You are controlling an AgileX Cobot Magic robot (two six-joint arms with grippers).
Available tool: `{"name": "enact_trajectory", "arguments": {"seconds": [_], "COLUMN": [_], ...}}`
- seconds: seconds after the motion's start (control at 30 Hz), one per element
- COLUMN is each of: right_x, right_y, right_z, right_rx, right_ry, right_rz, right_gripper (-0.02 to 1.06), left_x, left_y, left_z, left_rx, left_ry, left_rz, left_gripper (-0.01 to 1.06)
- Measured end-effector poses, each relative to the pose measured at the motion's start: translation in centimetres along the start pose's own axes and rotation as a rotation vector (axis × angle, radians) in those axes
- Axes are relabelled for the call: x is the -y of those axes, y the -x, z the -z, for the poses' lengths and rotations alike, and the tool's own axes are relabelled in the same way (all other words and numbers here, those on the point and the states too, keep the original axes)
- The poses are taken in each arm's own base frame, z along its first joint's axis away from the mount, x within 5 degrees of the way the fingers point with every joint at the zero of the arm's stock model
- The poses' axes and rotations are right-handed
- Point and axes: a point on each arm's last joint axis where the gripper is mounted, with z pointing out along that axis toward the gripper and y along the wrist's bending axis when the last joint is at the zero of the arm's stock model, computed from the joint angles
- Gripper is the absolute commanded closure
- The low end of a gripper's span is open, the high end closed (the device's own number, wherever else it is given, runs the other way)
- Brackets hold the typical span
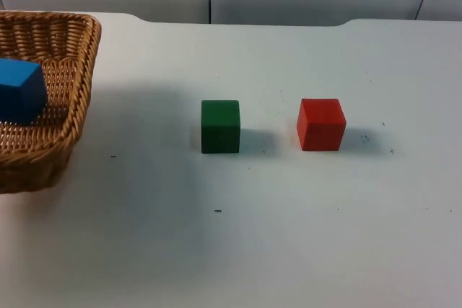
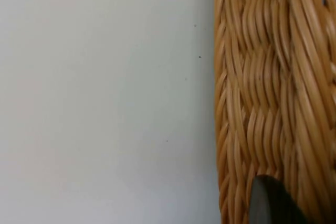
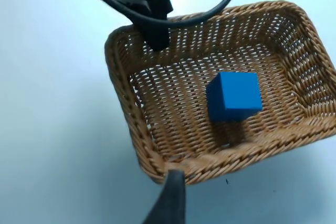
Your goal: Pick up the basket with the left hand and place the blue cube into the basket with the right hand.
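The top camera looks down and forward over the worktop (image 1: 289, 250); both wrist cameras share its wicker basket (image 1: 72, 91), the left one closest.

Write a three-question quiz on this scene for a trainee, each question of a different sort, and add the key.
1. True or false: the blue cube lies inside the wicker basket.
2. Multiple choice: which cube stands on the white table nearer the basket? A) the green cube B) the red cube C) a yellow cube
3. Fill in: the left gripper holds the basket by its ____.

Key: 1 true; 2 A; 3 rim. The right gripper hangs higher than the basket, well away from its rim.
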Motion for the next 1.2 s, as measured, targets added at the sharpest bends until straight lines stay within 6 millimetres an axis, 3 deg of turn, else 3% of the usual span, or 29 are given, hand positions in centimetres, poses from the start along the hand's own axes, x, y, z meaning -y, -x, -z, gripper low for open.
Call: {"name": "enact_trajectory", "arguments": {"seconds": [0.4, 0.8, 0.87, 0.93, 0.97, 1.07, 1.1, 1.2], "right_x": [0.0, 0.0, 0.0, 0.0, 0.0, 0.0, 0.0, 0.0], "right_y": [0.0, 0.0, 0.0, 0.0, 0.0, 0.0, 0.0, 0.0], "right_z": [0.0, 0.0, 0.0, 0.0, 0.0, 0.0, 0.0, 0.0], "right_rx": [-0.004, -0.004, -0.005, -0.005, -0.005, -0.005, -0.005, -0.005], "right_ry": [-0.002, -0.002, -0.003, -0.003, -0.003, -0.003, -0.003, -0.003], "right_rz": [0.002, 0.007, 0.008, 0.008, 0.008, 0.008, 0.008, 0.008], "right_gripper": [0.27, 0.27, 0.27, 0.27, 0.27, 0.27, 0.27, 0.27], "left_x": [-2.5, -3.7, -3.8, -3.8, -3.8, -3.9, -3.9, -3.9], "left_y": [0.2, 0.2, 0.3, 0.3, 0.4, 0.5, 0.5, 0.6], "left_z": [-3.0, -4.2, -4.2, -4.2, -4.2, -4.2, -4.2, -4.2], "left_rx": [-0.023, -0.014, -0.009, -0.006, -0.002, 0.006, 0.011, 0.014], "left_ry": [-0.02, 0.017, 0.026, 0.029, 0.033, 0.037, 0.039, 0.039], "left_rz": [-0.018, -0.019, -0.022, -0.023, -0.021, -0.018, -0.015, -0.012], "left_gripper": [1.05, 1.04, 0.98, 0.81, 0.81, 0.5, 0.5, 0.24]}}
